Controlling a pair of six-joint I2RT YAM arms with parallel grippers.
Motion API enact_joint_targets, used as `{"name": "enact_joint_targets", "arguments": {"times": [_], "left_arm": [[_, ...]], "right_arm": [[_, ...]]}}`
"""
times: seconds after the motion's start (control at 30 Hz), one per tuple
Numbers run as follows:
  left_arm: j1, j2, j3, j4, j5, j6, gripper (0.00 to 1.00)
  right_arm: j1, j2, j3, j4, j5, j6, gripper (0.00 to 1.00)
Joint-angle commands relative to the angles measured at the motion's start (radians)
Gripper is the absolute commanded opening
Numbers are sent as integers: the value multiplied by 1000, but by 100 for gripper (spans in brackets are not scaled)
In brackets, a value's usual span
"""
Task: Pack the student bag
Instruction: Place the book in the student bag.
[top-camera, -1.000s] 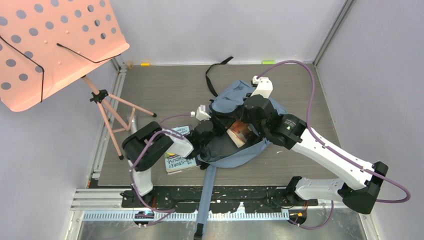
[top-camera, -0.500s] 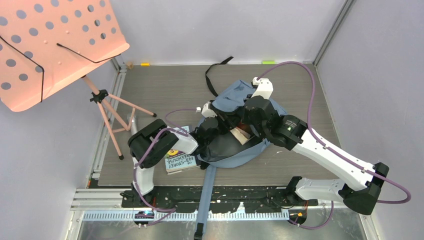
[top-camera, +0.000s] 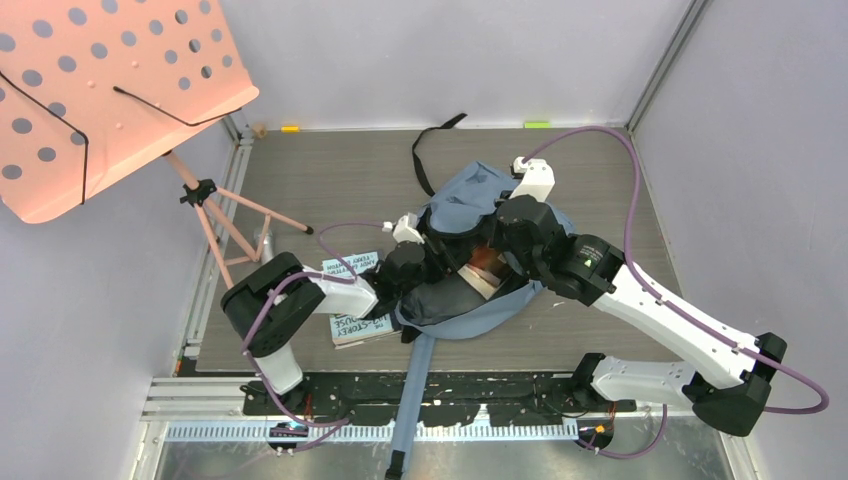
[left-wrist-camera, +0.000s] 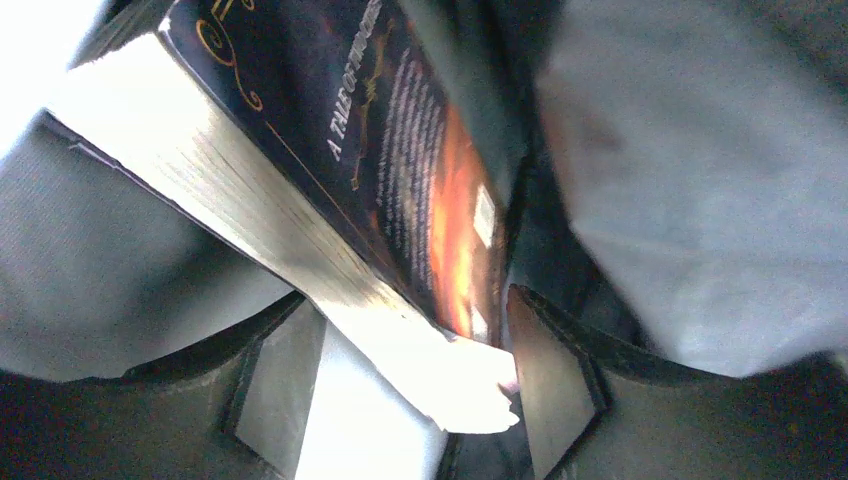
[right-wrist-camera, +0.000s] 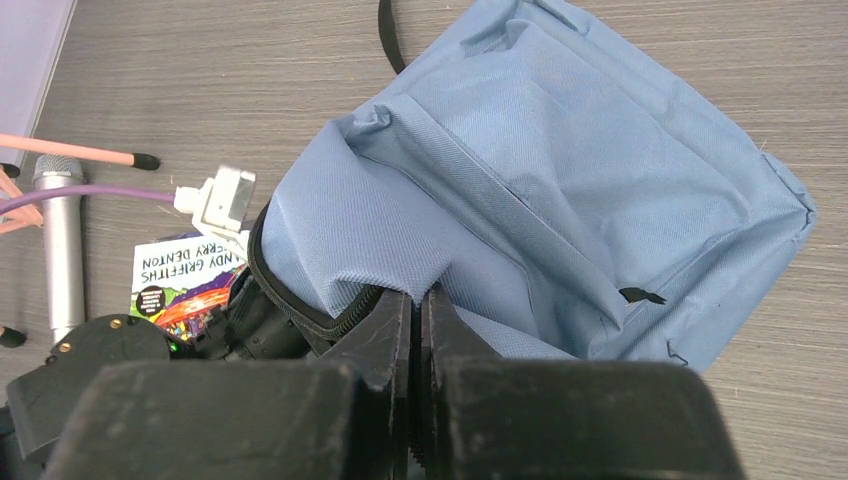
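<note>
The student bag (top-camera: 470, 195), grey-blue fabric with a black zipper, lies mid-table with its mouth held up. My right gripper (right-wrist-camera: 418, 295) is shut on the bag's fabric at the zipper edge (right-wrist-camera: 300, 300). My left gripper (left-wrist-camera: 408, 300) is inside the bag, jaws apart. A dark paperback with an orange cover (left-wrist-camera: 400, 180) stands slanted there, its lower corner between the fingers (left-wrist-camera: 545, 380). From above, the book (top-camera: 487, 265) shows in the bag's mouth, and the left fingers are hidden by the fabric.
One colourful book lies on the table left of the bag, beside a silver microphone (right-wrist-camera: 62, 240). A pink music stand (top-camera: 110, 90) on thin legs fills the left. A blue strap (top-camera: 412, 390) hangs over the front edge; a black strap (top-camera: 430, 150) trails behind.
My left gripper has opened around the book inside the bag. The left arm's elbow has swung left and toward the near edge. The right gripper keeps its hold on the fabric.
</note>
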Motion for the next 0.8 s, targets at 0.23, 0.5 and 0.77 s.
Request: {"name": "enact_joint_targets", "arguments": {"times": [0.23,0.5,0.77], "left_arm": [[-45,-26,25,-22,7,16,46],[-45,149,194,77,-25,99,30],[-44,192,238,101,-63,195,38]], "right_arm": [[6,-17,15,82,46,11,1],[5,11,20,94,43,8,1],[5,25,26,91,69,-2,0]]}}
